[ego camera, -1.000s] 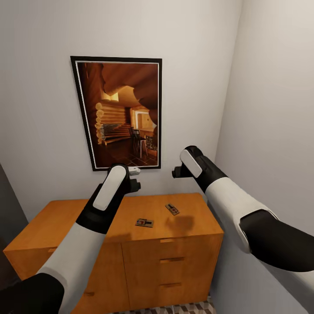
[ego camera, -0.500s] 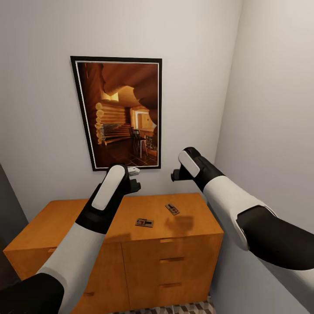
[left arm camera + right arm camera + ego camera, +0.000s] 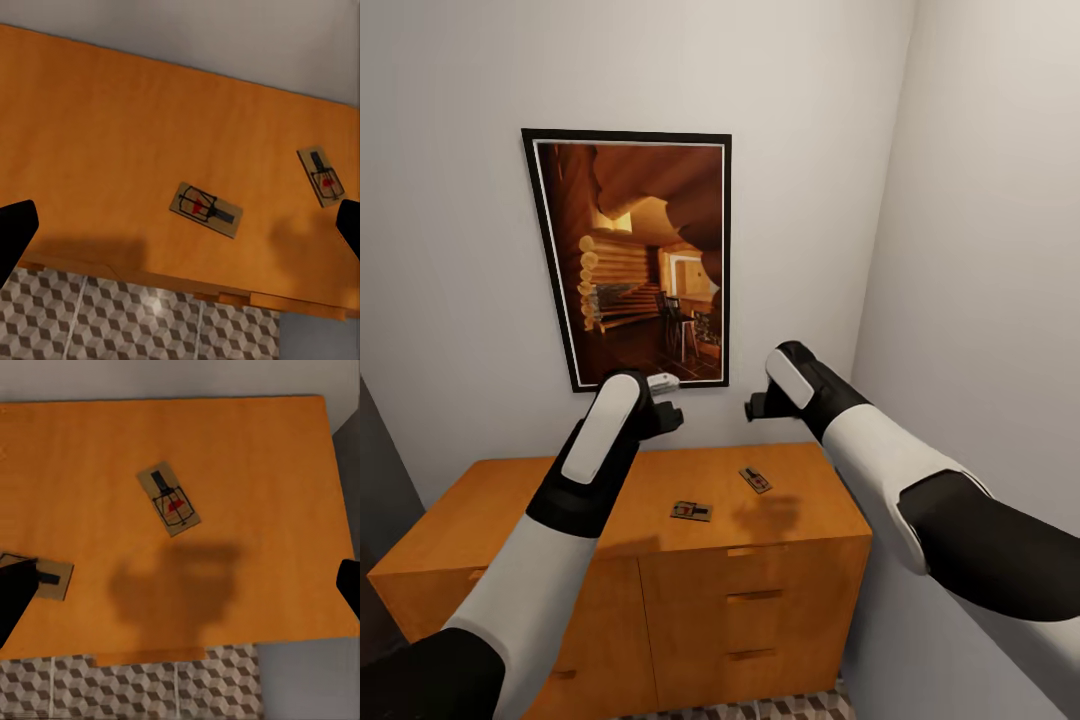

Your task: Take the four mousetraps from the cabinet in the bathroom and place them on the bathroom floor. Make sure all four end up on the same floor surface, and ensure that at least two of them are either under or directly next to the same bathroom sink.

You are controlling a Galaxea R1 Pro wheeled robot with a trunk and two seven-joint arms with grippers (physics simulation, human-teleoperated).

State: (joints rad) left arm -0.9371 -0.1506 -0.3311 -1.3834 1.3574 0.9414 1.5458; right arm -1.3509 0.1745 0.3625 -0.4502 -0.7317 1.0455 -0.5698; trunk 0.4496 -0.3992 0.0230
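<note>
Against grey wall, under framed log-cabin picture [image 3: 635, 255]: cabinet [image 3: 660, 580], orange-brown, drawer fronts facing robot. Cube-pattern bathroom floor [image 3: 135, 319] below cabinet front. Left claw [image 3: 660, 400] and right claw [image 3: 758, 402] hover above worktop, both spread wide, empty. Two mousetraps on cabinet top, apart: one [image 3: 691, 511] near front edge, other [image 3: 756, 480] further back, toward right.

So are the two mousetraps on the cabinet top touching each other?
No, one mousetrap lies apart from the other mousetrap, with bare cabinet top between them.
</note>
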